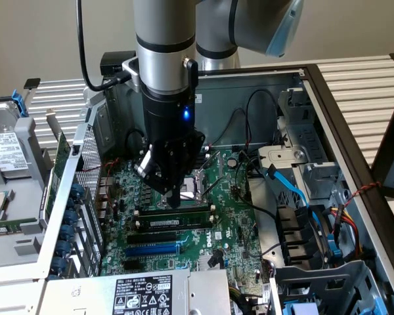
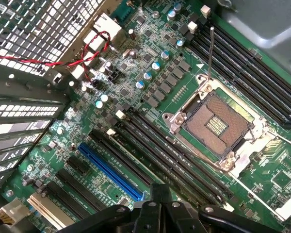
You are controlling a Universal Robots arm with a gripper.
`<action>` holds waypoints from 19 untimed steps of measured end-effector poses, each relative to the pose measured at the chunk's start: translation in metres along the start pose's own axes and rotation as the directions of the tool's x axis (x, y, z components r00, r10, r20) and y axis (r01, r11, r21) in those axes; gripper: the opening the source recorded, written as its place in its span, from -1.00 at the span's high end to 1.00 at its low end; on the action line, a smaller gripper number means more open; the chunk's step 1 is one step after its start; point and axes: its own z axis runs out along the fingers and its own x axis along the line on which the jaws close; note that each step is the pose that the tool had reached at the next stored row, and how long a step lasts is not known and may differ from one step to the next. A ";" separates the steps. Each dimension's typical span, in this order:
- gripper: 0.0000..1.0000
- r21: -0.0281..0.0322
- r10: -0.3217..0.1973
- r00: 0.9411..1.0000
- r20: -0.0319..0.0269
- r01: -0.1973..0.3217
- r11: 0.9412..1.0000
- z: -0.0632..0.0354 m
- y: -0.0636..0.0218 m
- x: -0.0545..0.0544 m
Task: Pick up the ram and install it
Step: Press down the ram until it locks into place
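Over the ram [image 1: 177, 224], jaws closed.

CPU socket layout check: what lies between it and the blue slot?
Black memory slots lie between socket and blue slot, in the wrist view.

Silver-grey tubular arm [image 1: 164, 39], pale blue joint cap, black wrist housing with blue light, black cable

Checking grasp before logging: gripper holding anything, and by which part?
Nothing held. The gripper is shut, tip pressing down at the ram seated in its slot.
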 end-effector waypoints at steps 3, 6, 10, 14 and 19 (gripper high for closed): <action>0.79 0.012 0.025 1.000 -0.001 -0.025 1.000 0.0000 0.0000 0.000; 0.79 0.016 0.053 0.999 0.001 -0.053 0.998 0.0000 -0.0001 0.000; 0.79 0.017 0.096 0.995 0.005 -0.096 0.995 0.0001 0.0000 0.000; 0.79 0.018 0.139 0.990 0.010 -0.139 0.990 0.0000 0.0000 0.000; 0.79 0.020 0.192 0.981 0.016 -0.193 0.981 0.0000 0.0000 0.000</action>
